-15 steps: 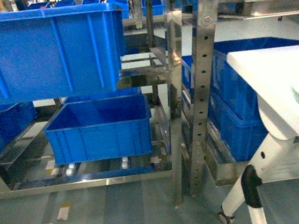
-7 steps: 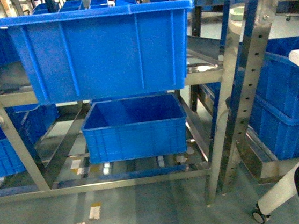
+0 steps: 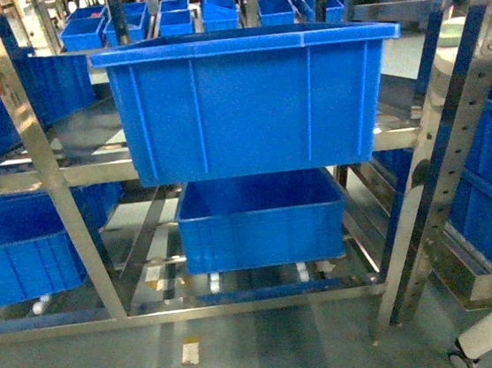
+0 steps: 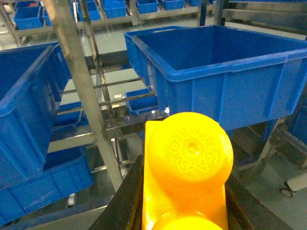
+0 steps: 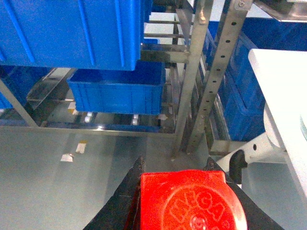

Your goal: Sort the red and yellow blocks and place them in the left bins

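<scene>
Glossy orange-yellow two-stud plastic brick (image 4: 184, 172) sat clamped in left jaws; glossy red one-stud cube (image 5: 189, 201) in right jaws. Both probably light, rigid, slippery; flat-side holds suit. Large bright-blue plastic crate (image 3: 250, 103) ahead on shelf.

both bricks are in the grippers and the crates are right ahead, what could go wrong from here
The left gripper holds the yellow brick low, short of the upper blue crate; it may hit the rim or wall rather than clear it. A steel rack post stands close on its left and could snag the arm. The red brick hangs over bare floor, so a slip loses it.
</scene>
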Tool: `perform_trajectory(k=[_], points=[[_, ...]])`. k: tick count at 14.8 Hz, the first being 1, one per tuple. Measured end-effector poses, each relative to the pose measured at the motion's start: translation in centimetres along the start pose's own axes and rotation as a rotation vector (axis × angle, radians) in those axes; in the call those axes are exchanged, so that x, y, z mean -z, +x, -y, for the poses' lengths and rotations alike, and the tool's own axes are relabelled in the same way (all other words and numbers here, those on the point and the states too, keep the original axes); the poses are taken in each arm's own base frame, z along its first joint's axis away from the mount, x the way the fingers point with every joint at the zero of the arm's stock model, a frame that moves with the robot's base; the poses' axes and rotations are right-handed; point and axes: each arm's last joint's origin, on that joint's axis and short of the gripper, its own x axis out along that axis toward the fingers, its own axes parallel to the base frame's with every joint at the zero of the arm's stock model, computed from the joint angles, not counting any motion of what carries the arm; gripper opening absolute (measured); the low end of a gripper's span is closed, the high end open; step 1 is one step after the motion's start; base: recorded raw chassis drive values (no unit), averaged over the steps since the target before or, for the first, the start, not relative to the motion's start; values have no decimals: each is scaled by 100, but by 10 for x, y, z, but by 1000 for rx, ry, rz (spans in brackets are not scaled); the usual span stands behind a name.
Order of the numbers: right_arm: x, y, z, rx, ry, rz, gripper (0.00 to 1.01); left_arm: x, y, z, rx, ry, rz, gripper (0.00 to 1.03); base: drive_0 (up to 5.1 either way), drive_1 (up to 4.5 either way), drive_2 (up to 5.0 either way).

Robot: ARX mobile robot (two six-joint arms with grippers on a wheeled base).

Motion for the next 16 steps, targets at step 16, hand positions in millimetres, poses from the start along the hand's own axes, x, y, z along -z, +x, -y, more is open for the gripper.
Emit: perform_trajectory(k=[16], points=[[0,0,0,-5,-2,-1,28,2,1,0,-5,-1,-4,27,-356,247,120]])
